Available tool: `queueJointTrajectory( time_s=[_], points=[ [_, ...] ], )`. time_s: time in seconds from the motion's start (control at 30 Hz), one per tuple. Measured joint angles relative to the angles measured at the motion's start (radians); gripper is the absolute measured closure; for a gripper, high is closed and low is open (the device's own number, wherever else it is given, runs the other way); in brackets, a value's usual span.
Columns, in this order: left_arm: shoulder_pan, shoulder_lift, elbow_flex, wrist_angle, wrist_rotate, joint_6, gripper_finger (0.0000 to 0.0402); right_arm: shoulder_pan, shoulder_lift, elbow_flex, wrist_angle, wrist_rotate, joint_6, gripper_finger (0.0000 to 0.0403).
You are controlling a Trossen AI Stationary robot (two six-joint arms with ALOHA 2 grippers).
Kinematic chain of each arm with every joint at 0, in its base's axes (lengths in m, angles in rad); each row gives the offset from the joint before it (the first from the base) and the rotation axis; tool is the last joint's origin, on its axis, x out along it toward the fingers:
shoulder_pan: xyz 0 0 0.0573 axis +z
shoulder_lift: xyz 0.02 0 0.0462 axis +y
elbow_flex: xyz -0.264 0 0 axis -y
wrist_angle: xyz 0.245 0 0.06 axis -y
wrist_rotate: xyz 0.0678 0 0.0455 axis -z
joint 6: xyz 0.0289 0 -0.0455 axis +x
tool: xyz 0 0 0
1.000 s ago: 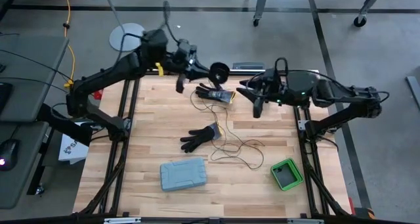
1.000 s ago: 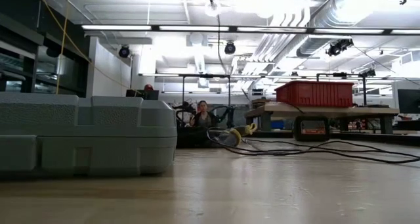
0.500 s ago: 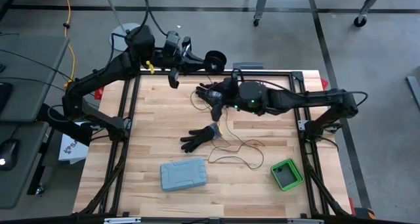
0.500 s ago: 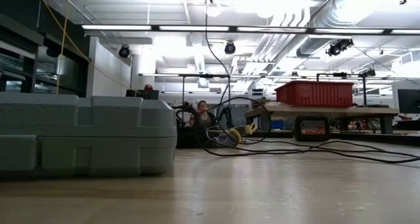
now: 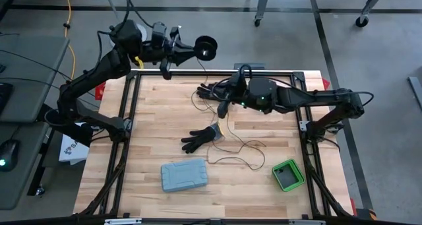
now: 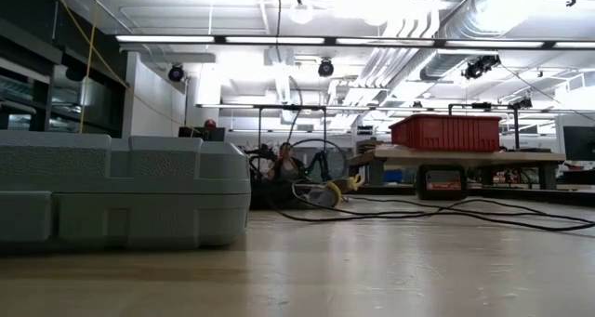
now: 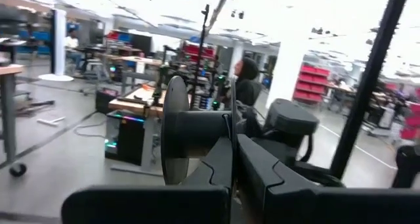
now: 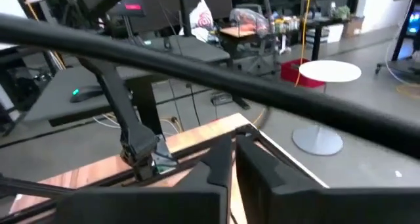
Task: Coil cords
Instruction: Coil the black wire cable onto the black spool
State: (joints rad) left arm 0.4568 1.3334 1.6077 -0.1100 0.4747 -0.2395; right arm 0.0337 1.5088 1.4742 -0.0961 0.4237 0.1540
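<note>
My left gripper (image 5: 188,51) is raised beyond the table's far left edge and is shut on a black spool (image 5: 206,48). The cord is one thin dark wire. It drops from the spool, and in the low view it rises as a strand (image 6: 277,19). The rest of the cord lies in loose squiggles (image 5: 234,149) on the wood near the table's middle. My right gripper (image 5: 223,107) reaches level over the far middle of the table, above the cord and beside a black glove (image 5: 212,93). Its fingers (image 8: 220,168) stand together. My left gripper pinches the rim of one of the spool's flanges between its two fingers, coming at it level and from the side. The spool's other round flange (image 7: 174,138) stands upright beside the fingertips, and the spool is lifted clear of the table. My right gripper is shut over the cord's strand (image 5: 221,123), which runs down from its tips to the table. The strand is too thin to show in the jaws, and the slack end stays on the wood.
A second black glove (image 5: 200,138) lies at the table's middle. A grey case (image 5: 184,175) sits near the front edge, and a green box (image 5: 288,175) is at the front right. The black frame rails (image 5: 264,73) run along the table's edges.
My left gripper has carried the spool up and toward the far left, off the table's far edge. The rising strand has gone along with it. My right gripper has swung from the far right toward the table's middle and dipped a little over the cord.
</note>
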Motion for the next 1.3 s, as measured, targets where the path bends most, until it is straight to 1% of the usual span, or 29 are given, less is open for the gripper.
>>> queueJointTrajectory(
  time_s=[0.13,0.27,0.4,0.5,0.67,0.83,1.0,1.17,1.23,1.3],
  points=[
    [-0.036,0.012,0.000,-0.004,-0.069,-0.028,0.0401,-0.001,-0.001,0.000,-0.007,-0.018,-0.006,0.0337],
    [-0.073,0.009,0.000,0.004,-0.165,-0.013,0.0401,-0.001,-0.007,0.000,-0.013,-0.006,-0.006,0.0272],
    [-0.106,0.009,0.000,0.001,-0.218,-0.018,0.0401,-0.001,-0.012,0.000,-0.012,-0.005,-0.057,0.0210],
    [-0.126,0.009,0.000,0.002,-0.244,-0.014,0.0401,-0.001,-0.013,0.000,-0.008,-0.002,-0.065,0.0185],
    [-0.156,0.007,0.000,0.003,-0.274,0.016,0.0401,0.000,-0.019,0.000,-0.008,0.124,-0.089,0.0179],
    [-0.166,-0.007,0.000,0.005,-0.275,0.042,0.0401,-0.001,-0.034,0.008,0.025,0.128,-0.092,0.0179],
    [-0.172,-0.010,0.001,0.005,-0.271,0.060,0.0401,-0.003,-0.026,0.012,0.027,0.070,-0.057,0.0179],
    [-0.172,-0.010,0.001,0.040,-0.239,0.059,0.0401,-0.016,0.005,0.012,0.029,0.090,-0.050,0.0179],
    [-0.172,-0.010,0.001,0.058,-0.224,0.058,0.0401,-0.022,0.017,0.012,0.032,0.091,-0.049,0.0183],
    [-0.172,-0.011,0.001,0.059,-0.223,0.059,0.0401,-0.023,0.023,0.012,0.033,0.094,-0.050,0.0197]
  ],
)
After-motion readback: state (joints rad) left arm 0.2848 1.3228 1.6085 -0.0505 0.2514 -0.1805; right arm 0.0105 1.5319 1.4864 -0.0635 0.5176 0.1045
